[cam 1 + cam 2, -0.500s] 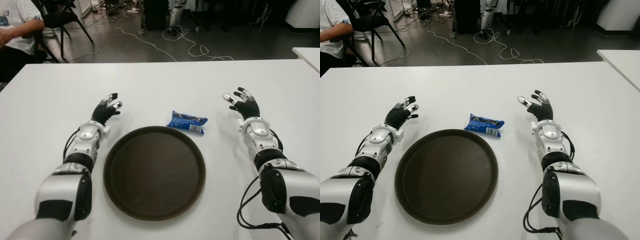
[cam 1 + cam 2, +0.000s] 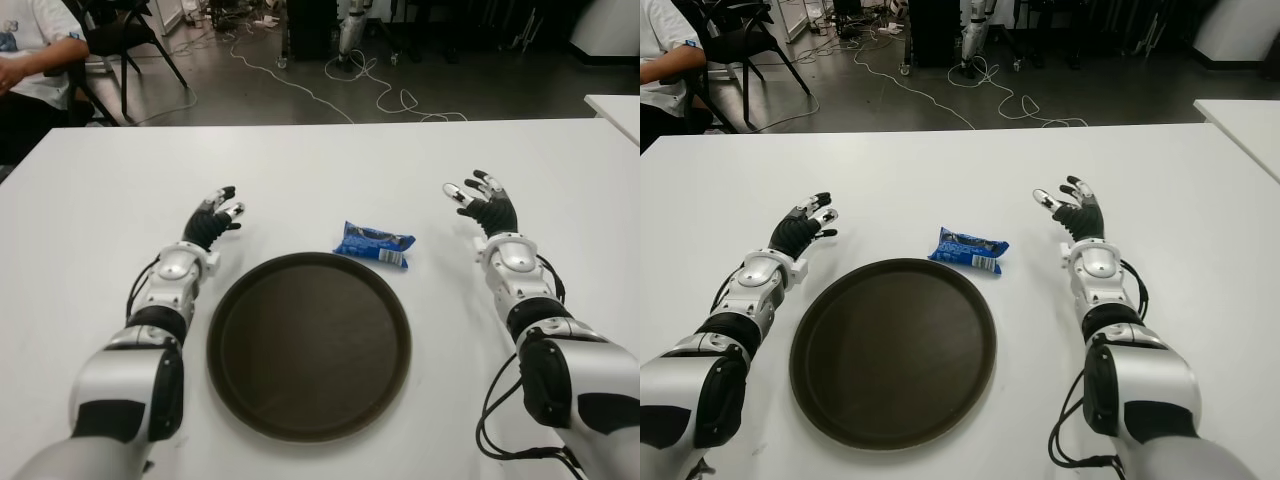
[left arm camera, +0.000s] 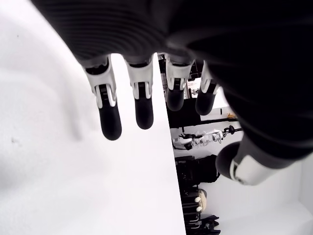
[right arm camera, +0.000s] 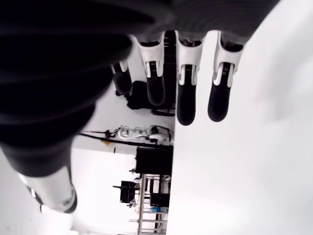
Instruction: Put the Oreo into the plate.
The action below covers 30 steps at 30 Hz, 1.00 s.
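A blue Oreo packet [image 2: 374, 243] lies on the white table [image 2: 320, 160], just beyond the far right rim of a round dark brown plate [image 2: 309, 345]. The plate holds nothing. My right hand [image 2: 484, 203] shows to the right of the packet, well apart from it, fingers spread and empty; the right wrist view shows its fingers [image 4: 185, 93] straight over bare table. My left hand [image 2: 213, 216] shows to the left of the plate's far edge, fingers relaxed and empty, as the left wrist view confirms by its fingers [image 3: 142, 103].
A seated person [image 2: 30, 60] is at the far left corner beyond the table, by black chairs [image 2: 120, 40]. Cables [image 2: 340, 85] trail over the floor behind. Another white table's corner [image 2: 615, 105] shows at the right.
My right hand has moved slightly farther from me and risen a little. The left hand, packet and plate have not moved.
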Each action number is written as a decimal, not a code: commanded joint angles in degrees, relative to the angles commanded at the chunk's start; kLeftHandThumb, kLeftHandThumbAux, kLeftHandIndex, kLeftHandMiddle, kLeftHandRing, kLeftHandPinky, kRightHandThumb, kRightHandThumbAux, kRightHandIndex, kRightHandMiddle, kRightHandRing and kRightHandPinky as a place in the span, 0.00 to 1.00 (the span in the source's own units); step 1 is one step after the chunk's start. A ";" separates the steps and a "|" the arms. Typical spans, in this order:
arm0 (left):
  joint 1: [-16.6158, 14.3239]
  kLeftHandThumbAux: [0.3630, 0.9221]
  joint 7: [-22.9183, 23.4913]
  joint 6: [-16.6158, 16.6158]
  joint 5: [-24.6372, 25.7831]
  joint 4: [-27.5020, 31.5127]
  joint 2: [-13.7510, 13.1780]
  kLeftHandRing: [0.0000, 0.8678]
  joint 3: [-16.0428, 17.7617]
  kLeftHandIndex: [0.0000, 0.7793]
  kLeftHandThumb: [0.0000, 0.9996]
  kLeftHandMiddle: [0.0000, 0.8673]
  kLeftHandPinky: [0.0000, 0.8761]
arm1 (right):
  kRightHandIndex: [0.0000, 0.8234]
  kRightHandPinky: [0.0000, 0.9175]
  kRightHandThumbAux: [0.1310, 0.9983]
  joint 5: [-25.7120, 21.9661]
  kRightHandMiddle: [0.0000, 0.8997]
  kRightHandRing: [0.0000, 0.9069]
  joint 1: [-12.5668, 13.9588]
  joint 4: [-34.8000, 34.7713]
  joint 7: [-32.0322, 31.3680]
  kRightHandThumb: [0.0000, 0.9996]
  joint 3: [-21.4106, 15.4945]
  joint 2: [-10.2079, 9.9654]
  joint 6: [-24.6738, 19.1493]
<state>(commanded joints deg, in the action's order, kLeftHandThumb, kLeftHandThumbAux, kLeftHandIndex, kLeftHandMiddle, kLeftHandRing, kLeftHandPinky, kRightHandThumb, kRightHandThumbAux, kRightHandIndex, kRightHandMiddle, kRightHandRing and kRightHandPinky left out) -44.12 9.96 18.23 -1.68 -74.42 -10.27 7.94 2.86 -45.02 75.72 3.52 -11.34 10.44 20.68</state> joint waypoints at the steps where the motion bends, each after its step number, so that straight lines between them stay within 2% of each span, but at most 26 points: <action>1: 0.00 0.40 0.00 0.02 0.02 0.01 0.01 0.13 0.02 0.00 0.12 0.03 0.25 | 0.09 0.33 0.62 0.44 0.20 0.26 0.12 0.00 0.49 0.14 0.38 0.00 0.44; 9: -0.09 0.43 -0.59 0.09 -0.17 0.02 0.01 0.14 -0.07 0.00 0.12 0.04 0.26 | 0.10 0.32 0.62 2.44 0.20 0.25 0.29 0.12 2.60 0.12 1.95 0.13 1.53; 15: -0.09 0.47 -1.83 0.52 -0.51 0.11 0.09 0.14 -0.28 0.00 0.14 0.06 0.21 | 0.10 0.32 0.60 3.18 0.20 0.25 0.35 0.23 3.30 0.11 2.55 0.26 1.62; 21: -0.02 0.51 -2.86 0.86 -0.77 0.18 0.12 0.15 -0.42 0.02 0.16 0.09 0.21 | 0.11 0.32 0.59 3.65 0.21 0.26 0.36 0.22 3.82 0.11 2.61 0.17 1.77; 30: 0.02 0.51 -3.77 1.29 -1.09 0.21 0.21 0.16 -0.41 0.04 0.19 0.11 0.21 | 0.12 0.31 0.57 4.49 0.23 0.26 0.46 0.21 5.19 0.11 3.52 0.21 1.98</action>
<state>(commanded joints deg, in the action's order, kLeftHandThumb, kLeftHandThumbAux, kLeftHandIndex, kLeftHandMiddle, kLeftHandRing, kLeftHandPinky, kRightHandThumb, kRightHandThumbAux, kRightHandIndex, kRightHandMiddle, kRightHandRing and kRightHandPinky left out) -44.11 6.19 19.52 -2.77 -74.21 -10.06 7.53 7.35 -44.56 75.93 8.71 -7.82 10.65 22.66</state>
